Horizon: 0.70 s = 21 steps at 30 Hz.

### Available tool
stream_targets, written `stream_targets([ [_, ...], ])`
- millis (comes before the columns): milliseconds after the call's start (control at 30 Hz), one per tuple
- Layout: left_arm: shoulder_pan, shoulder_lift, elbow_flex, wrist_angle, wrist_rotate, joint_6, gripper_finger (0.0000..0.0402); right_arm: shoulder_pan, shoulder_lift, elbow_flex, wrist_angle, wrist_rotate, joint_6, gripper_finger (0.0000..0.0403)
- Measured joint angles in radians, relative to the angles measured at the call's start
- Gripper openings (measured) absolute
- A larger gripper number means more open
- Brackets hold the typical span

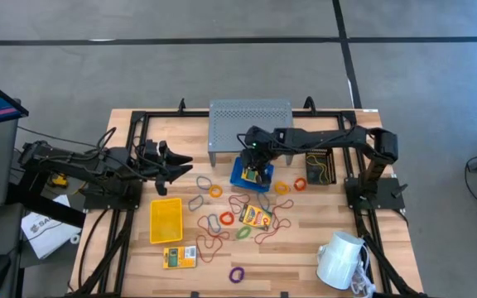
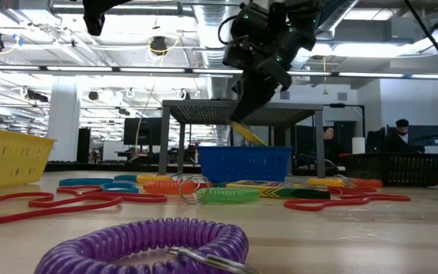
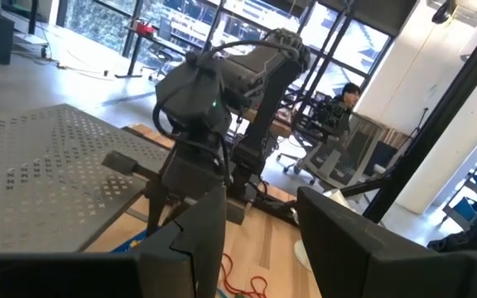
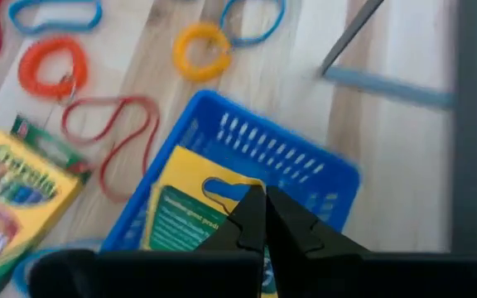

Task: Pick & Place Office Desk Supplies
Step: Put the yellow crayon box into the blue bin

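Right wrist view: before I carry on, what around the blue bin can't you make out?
- Right gripper: shut above the yellow printed packet in the blue plastic bin; its fingers cover the contact spot, so a grip is unconfirmed.
- Packet's near end: cut off behind the gripper body.
- Low view: bin wall hides the packet's lower part.
- High view: right arm covers most of the bin.

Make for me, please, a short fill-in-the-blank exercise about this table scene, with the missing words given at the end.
1. The right gripper is shut on a yellow packet above the ____ bin.
2. The white mug lies on its ____ near the table's corner.
3. The left gripper hangs beside the yellow bin with its fingers ____.
4. The coiled loop nearest the low camera is ____.

Missing words: blue; side; open; purple
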Motion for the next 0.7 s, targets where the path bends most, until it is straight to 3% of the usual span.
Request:
stream_targets([
  [700, 0.0, 0.0, 0.0, -0.001, 0.0, 0.0, 0.0145, -0.009, -0.004, 0.001, -0.009, 0.0, 0.008, 0.0],
])
